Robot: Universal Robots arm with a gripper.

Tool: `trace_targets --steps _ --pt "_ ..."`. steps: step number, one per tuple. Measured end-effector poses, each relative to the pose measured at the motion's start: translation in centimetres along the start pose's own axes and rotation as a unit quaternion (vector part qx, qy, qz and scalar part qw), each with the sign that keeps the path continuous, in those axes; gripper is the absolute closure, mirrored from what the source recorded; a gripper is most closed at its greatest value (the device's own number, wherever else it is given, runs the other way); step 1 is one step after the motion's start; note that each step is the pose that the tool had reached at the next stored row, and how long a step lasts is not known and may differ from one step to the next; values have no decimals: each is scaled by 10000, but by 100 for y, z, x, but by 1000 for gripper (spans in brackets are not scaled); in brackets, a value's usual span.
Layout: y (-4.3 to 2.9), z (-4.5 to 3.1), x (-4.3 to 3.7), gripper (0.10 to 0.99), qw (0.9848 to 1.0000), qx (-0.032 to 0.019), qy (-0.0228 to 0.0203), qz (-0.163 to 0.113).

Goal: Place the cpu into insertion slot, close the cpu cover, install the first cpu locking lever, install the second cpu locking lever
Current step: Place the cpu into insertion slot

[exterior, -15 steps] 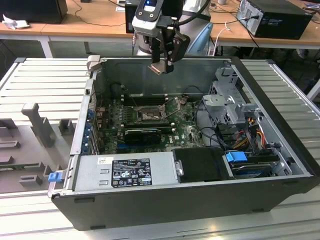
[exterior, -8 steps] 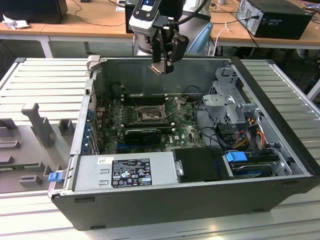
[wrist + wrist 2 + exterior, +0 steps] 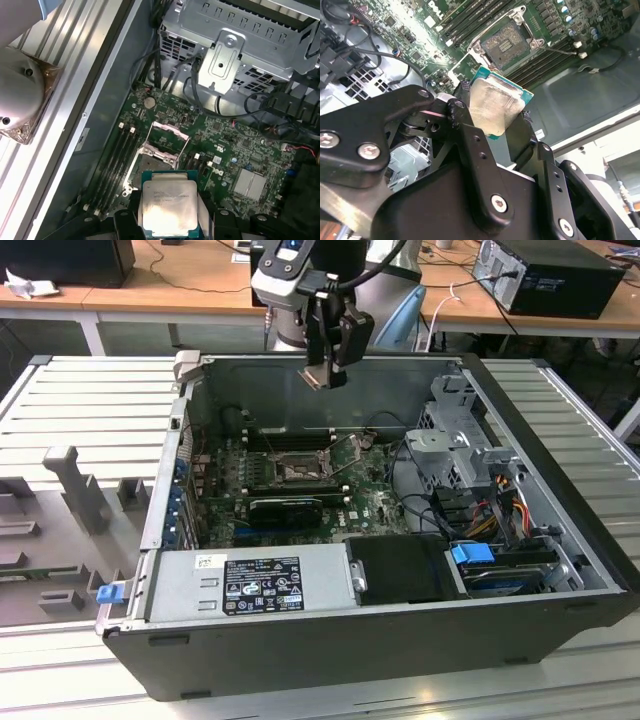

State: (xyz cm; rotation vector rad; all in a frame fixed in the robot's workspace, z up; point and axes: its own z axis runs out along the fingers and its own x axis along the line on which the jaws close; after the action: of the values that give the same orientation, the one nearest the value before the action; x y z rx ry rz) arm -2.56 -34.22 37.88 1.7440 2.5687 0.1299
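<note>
My gripper (image 3: 322,375) hangs above the open computer case, shut on the cpu (image 3: 317,377). The cpu is a flat square chip with a pale silver top and a green edge, clamped between the black fingers in both wrist views (image 3: 495,107) (image 3: 169,205). Well below it on the green board lies the insertion slot (image 3: 298,470) (image 3: 507,45) (image 3: 151,164), with its contact field bare. The cpu cover (image 3: 169,131) is a thin metal frame, swung up at the slot's right edge in the exterior view.
A black card (image 3: 285,508) lies beside the slot and long memory slots (image 3: 117,155) flank it. A metal drive cage (image 3: 455,445) with cables stands at the exterior view's right. The power supply (image 3: 250,580) fills the front, and the case walls (image 3: 330,390) ring the board.
</note>
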Motion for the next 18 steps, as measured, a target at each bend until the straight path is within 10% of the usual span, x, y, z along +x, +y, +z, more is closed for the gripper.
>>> trace_targets --steps 14,18 --pt "0 0 0 557 9976 -12 -63 693" --pt "0 0 0 557 9947 -18 -93 1025"
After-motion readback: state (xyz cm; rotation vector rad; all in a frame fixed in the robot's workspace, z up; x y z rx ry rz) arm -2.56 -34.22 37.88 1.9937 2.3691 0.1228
